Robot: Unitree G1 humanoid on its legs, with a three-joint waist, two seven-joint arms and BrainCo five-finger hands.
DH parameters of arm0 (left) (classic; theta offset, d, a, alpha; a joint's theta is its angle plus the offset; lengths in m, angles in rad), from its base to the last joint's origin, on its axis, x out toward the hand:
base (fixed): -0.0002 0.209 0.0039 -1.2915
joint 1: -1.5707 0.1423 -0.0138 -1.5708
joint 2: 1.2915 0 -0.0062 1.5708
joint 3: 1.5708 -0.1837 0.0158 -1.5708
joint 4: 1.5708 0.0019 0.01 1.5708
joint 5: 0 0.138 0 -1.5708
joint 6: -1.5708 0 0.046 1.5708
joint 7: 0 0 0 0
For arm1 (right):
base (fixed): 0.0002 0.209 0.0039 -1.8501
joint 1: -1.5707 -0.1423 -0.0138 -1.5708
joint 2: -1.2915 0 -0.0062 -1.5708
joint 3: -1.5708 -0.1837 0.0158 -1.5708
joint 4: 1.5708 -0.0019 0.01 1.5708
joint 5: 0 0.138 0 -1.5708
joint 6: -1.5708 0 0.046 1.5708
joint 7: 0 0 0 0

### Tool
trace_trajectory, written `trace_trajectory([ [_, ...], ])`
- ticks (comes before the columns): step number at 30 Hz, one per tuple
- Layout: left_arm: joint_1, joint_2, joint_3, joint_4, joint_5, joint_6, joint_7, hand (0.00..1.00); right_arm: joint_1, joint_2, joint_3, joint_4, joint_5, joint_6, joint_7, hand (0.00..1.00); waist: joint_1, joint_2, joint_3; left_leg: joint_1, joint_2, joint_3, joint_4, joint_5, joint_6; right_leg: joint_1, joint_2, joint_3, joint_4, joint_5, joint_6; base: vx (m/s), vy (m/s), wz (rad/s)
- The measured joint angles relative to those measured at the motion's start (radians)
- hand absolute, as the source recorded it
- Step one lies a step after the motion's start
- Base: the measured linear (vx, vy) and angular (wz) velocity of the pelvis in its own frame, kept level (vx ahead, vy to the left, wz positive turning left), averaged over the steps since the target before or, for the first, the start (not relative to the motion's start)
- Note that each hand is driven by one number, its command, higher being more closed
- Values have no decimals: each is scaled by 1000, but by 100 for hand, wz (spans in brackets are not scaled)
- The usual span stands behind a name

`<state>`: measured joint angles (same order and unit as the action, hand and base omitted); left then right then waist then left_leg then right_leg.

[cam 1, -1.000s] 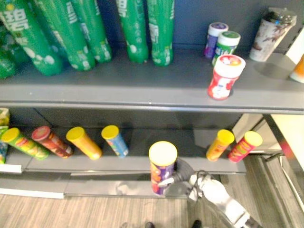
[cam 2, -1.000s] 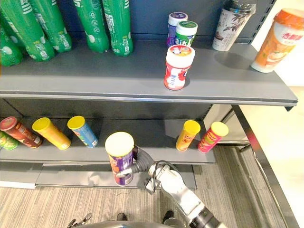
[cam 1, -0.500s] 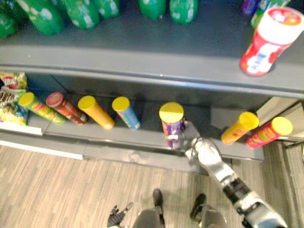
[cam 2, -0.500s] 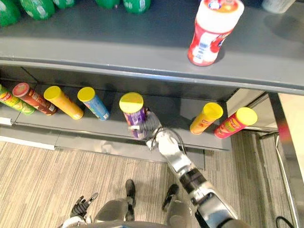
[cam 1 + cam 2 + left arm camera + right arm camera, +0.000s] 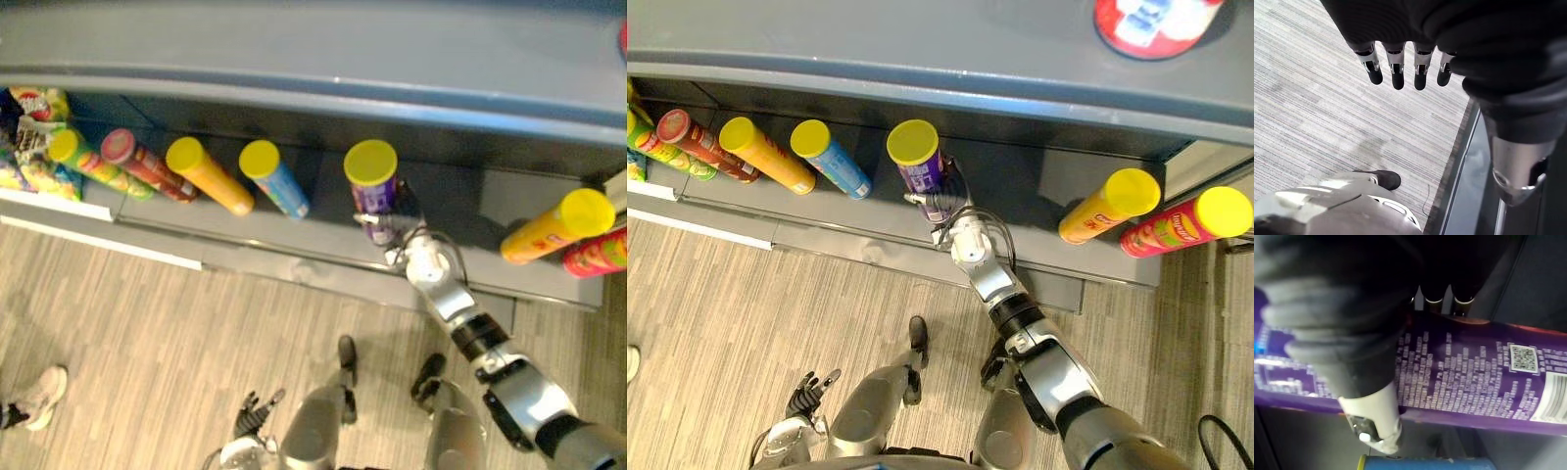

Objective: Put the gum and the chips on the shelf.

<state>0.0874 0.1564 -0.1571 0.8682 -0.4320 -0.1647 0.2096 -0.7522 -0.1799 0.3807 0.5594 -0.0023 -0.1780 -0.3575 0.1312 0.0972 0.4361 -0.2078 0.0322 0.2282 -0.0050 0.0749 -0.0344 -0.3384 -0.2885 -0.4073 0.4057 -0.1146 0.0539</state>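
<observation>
Since a second ago my purple chips can point(image 5: 372, 186) moves in onto the lower shelf point(image 5: 460, 230), right of the blue can point(image 5: 275, 179). My right hand point(image 5: 943, 207) wraps its body. The gum bottle point(image 5: 1154, 18) stands on the upper shelf point(image 5: 921, 49). My left hand point(image 5: 1397, 72) hangs over the floor point(image 5: 147, 333), fingers straight.

Seven chip cans point(image 5: 666, 157) point(image 5: 700, 152) point(image 5: 774, 162) point(image 5: 838, 168) point(image 5: 1102, 208) point(image 5: 1176, 225), purple can point(image 5: 921, 171) included — one gum jar point(image 5: 1151, 20), snack bags point(image 5: 29, 103) uncountable

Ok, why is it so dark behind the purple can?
Left eye view: the upper shelf overhangs, so its shadow darkens the lower shelf behind the purple can; right wrist view: the right robot hand looks nearly black.
</observation>
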Motion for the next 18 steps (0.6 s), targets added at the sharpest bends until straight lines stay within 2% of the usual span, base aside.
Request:
trace_trajectory([
  [2,-6,1,-10,0,-2,-2,0,0,-10,-1,-19,12,1,1,-10,100,10,6,3,-30,1,-3,20,-8,-2,-25,-3,1,8,0,0,-6,-12,3],
  [5,-8,1,-18,1,-36,-6,1,0,-13,-1,-22,33,0,1,-15,100,10,14,18,-40,-1,-9,36,-10,1,-28,-8,-2,16,-1,-1,3,-24,7],
  [13,-17,-1,-41,3,-65,-1,2,0,-39,3,-41,129,-42,-4,-99,100,21,38,33,-110,4,-21,105,-23,11,-66,-14,-7,31,-1,-2,8,-31,5],
  [18,-29,-1,-62,10,-66,-10,4,0,-83,1,-107,166,-81,-38,-164,100,39,54,41,-144,14,-20,133,-31,12,-94,-8,0,38,0,-3,8,-65,-4],
])
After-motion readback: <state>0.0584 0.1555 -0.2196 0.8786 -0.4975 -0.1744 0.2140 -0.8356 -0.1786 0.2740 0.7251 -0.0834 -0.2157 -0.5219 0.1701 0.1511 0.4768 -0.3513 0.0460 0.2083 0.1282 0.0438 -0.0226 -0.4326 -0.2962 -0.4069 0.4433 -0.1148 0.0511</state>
